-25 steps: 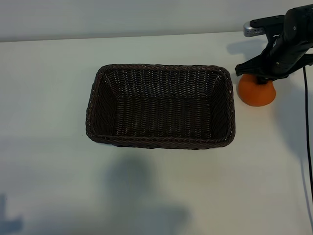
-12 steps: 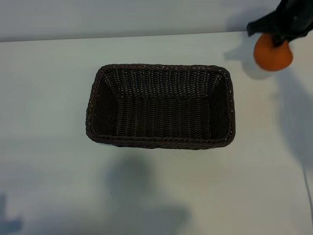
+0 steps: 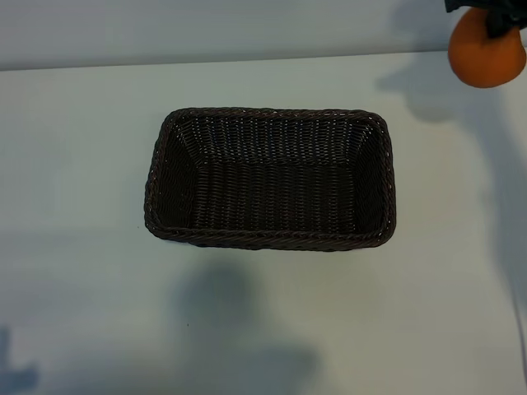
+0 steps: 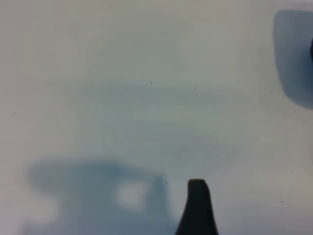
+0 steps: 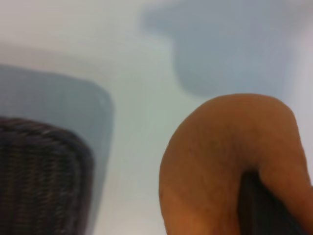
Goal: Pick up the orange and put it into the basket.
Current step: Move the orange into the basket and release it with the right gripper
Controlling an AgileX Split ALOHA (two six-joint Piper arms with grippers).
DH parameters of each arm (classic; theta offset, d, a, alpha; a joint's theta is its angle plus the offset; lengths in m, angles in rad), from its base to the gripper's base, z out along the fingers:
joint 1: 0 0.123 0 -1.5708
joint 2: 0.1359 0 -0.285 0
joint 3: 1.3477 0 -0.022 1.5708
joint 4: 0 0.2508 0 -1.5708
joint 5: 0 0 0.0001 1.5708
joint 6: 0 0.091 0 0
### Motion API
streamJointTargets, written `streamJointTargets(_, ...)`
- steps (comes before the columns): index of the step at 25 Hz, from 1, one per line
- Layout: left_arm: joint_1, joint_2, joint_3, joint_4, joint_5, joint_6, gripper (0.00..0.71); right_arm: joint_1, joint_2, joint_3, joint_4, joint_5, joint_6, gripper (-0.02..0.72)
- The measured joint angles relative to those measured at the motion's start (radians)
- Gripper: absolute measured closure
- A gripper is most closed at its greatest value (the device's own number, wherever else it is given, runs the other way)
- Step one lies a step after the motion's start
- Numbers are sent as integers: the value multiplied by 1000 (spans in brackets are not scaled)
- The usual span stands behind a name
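At the exterior view's top right corner, the right pincer is mostly cut off by the frame edge; only dark bits show above the orange, which it holds clamped well above the tabletop. Its wrist view shows one dark finger pressed into the fruit, the other hidden. A second ago the orange sat on the tabletop beside the basket; it has since risen up and away. The left pincer stands wide open, empty, showing one fingertip only.
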Motion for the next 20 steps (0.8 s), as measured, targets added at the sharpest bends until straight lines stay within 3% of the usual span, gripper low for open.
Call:
streamJointTargets(6,0,0,0,0,0,0,140,164,-14,-2,7,26,-14,629)
streamJointTargets(12,0,0,0,0,0,0,140,356,-14,-2,22,4,-12,629)
streamJointTargets(20,0,0,0,0,0,0,140,398,42,-2,25,-5,-12,629)
